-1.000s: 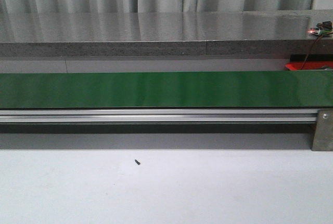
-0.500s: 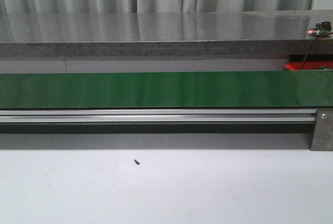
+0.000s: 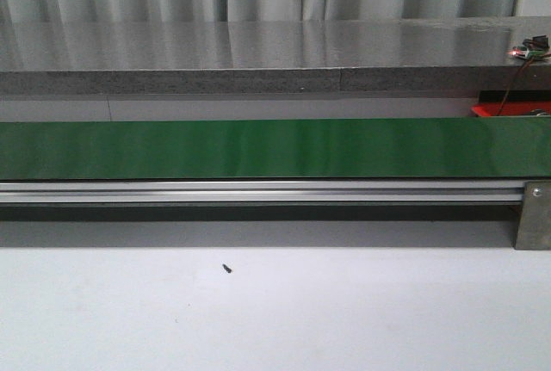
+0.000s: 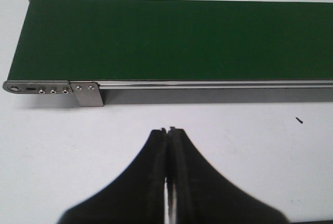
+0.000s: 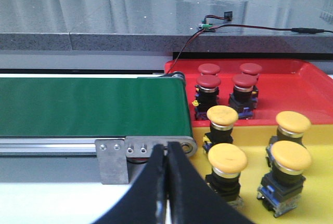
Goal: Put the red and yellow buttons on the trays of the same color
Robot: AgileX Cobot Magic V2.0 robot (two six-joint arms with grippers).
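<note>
In the right wrist view, several red buttons point(image 5: 208, 82) stand on the red tray point(image 5: 302, 86) and several yellow buttons point(image 5: 227, 159) stand on the yellow tray point(image 5: 255, 146), just past the end of the green conveyor belt point(image 5: 88, 104). My right gripper point(image 5: 166, 146) is shut and empty, in front of the belt's end bracket. The left wrist view has my left gripper point(image 4: 169, 130) shut and empty over the white table, near the belt's other end point(image 4: 156, 37). The front view shows a bare belt point(image 3: 258, 147), a corner of the red tray point(image 3: 508, 110) and neither gripper.
A metal rail point(image 3: 258, 192) with a bracket point(image 3: 534, 214) runs along the belt's front. A grey stone ledge point(image 3: 258, 52) lies behind it, carrying a small wired board point(image 5: 213, 22). A tiny dark speck point(image 3: 227, 268) lies on the white table.
</note>
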